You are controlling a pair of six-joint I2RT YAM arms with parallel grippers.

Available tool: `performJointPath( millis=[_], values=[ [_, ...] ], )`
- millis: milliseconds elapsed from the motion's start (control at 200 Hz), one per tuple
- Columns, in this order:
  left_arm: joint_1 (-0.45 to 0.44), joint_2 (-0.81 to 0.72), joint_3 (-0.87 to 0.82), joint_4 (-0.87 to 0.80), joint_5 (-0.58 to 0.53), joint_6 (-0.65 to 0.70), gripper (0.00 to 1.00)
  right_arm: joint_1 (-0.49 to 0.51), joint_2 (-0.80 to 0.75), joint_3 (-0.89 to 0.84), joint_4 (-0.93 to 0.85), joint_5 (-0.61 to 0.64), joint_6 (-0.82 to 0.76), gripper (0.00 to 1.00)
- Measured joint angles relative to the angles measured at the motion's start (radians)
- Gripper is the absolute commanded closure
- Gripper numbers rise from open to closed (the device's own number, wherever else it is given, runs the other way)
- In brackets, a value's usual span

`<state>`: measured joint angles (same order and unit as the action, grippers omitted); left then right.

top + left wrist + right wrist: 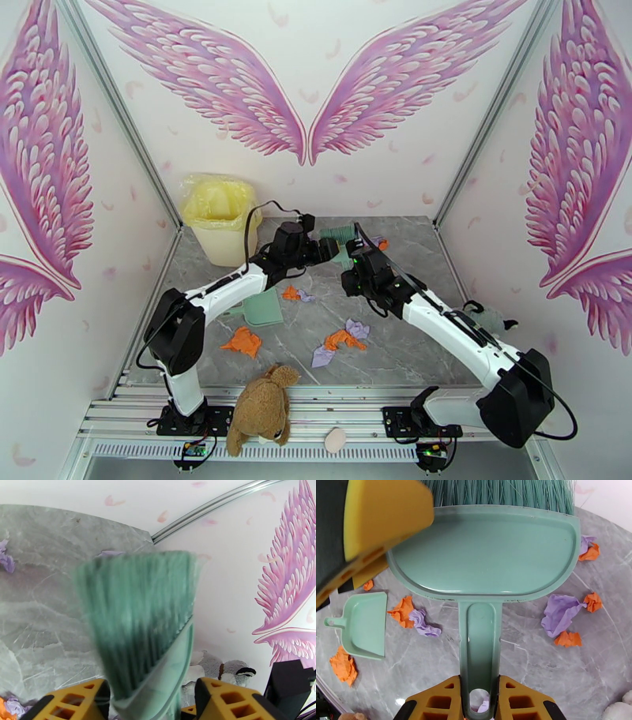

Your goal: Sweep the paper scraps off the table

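Observation:
My right gripper point(478, 701) is shut on the handle of a mint-green brush point(486, 555), which it holds above the table point(411, 347) near the back middle. My left gripper point(152, 701) straddles the brush head point(142, 626), with its yellow fingers point(75, 701) close on either side; whether they touch the head is unclear. In the top view the two grippers, left point(328, 249) and right point(351, 272), meet at the brush point(340, 234). Orange and purple paper scraps point(341, 341) lie scattered: one orange wad point(242, 341), a pair point(294, 294), more behind point(379, 243).
A mint-green dustpan point(263, 308) lies flat on the table under the left arm. A yellow-lined bin point(220, 217) stands at the back left corner. A brown plush toy point(261, 406) sits on the front frame, and a grey plush point(486, 317) lies by the right wall.

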<state>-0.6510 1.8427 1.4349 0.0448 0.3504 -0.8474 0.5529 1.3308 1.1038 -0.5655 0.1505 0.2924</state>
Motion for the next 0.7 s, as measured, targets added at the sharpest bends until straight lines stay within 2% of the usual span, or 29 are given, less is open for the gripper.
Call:
performJointPath(
  millis=[105,360,610,700],
  values=[
    [-0.001,0.014,0.000,0.021,0.014,-0.018,0.56,0.000,0.000,0.000,0.001,-0.004,0.003,0.80],
    [-0.001,0.020,0.000,0.043,0.038,-0.040,0.66,0.000,0.001,-0.011,0.012,-0.005,0.021,0.80],
    [0.000,0.020,0.000,0.062,0.058,-0.042,0.85,0.000,0.001,-0.011,0.017,-0.019,0.030,0.80],
    [0.000,0.020,-0.003,0.071,0.067,-0.038,0.97,0.000,0.001,-0.011,0.024,-0.030,0.031,0.79]
  ],
)
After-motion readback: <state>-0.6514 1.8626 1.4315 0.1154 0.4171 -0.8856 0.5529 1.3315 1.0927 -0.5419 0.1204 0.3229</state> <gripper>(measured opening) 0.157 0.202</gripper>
